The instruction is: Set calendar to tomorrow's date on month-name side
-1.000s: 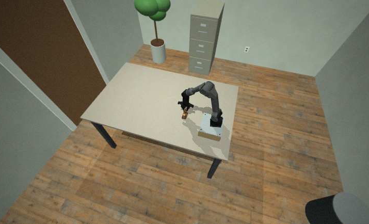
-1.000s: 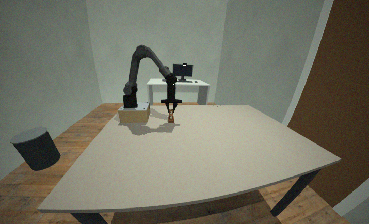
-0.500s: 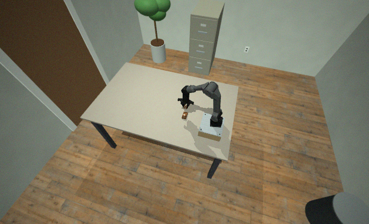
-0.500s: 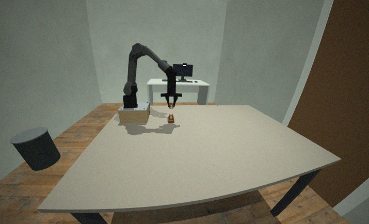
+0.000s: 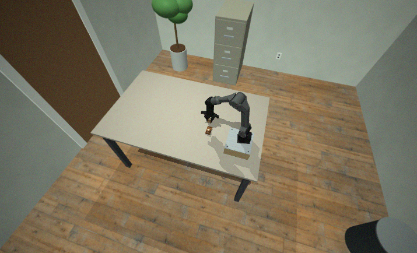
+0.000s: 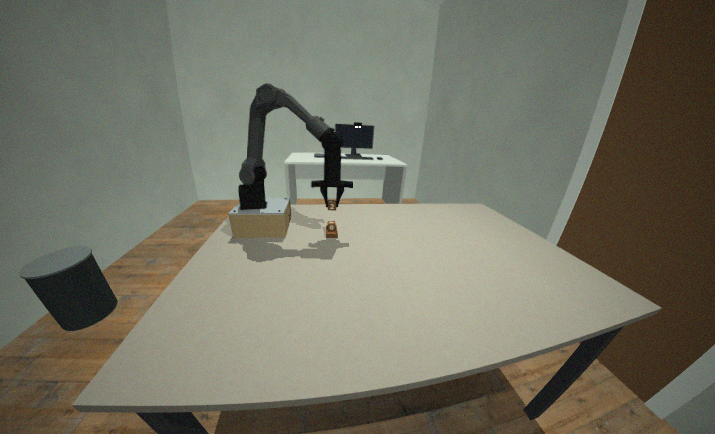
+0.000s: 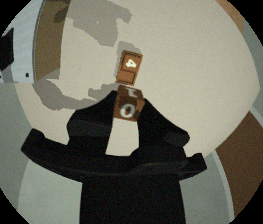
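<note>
My gripper (image 5: 209,119) (image 6: 331,203) (image 7: 127,101) is shut on a small wooden digit cube (image 6: 331,205) (image 7: 127,108) and holds it in the air, a little above the calendar tray. In the exterior view the held cube's near face shows a 2. The small brown tray (image 5: 209,133) (image 6: 331,232) (image 7: 131,66) lies on the table below the gripper, with the other cube in it. That cube's top digit shows in the wrist view as a 4. The month's name is too small to see.
The arm's base block (image 5: 238,144) (image 6: 259,221) stands on the beige table (image 5: 159,109) (image 6: 381,301) close to the tray. A dark bin (image 6: 69,288), a filing cabinet (image 5: 231,44) and a potted plant (image 5: 177,41) stand on the floor.
</note>
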Controlling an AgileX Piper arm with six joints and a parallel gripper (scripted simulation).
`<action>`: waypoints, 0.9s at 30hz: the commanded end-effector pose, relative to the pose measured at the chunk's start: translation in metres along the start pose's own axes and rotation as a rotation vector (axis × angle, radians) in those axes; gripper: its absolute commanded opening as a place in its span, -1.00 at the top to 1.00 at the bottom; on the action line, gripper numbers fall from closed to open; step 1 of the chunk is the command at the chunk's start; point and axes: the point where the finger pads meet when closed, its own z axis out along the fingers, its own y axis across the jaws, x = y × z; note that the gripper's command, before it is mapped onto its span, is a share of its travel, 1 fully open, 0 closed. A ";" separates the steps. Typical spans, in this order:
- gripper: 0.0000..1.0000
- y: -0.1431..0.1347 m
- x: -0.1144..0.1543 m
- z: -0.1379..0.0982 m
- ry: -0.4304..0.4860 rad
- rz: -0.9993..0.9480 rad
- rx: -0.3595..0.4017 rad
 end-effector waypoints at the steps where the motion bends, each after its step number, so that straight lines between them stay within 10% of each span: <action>1: 0.29 0.000 0.000 0.000 0.001 0.040 0.001; 27: 0.29 -0.001 0.001 -0.001 0.001 1.241 0.003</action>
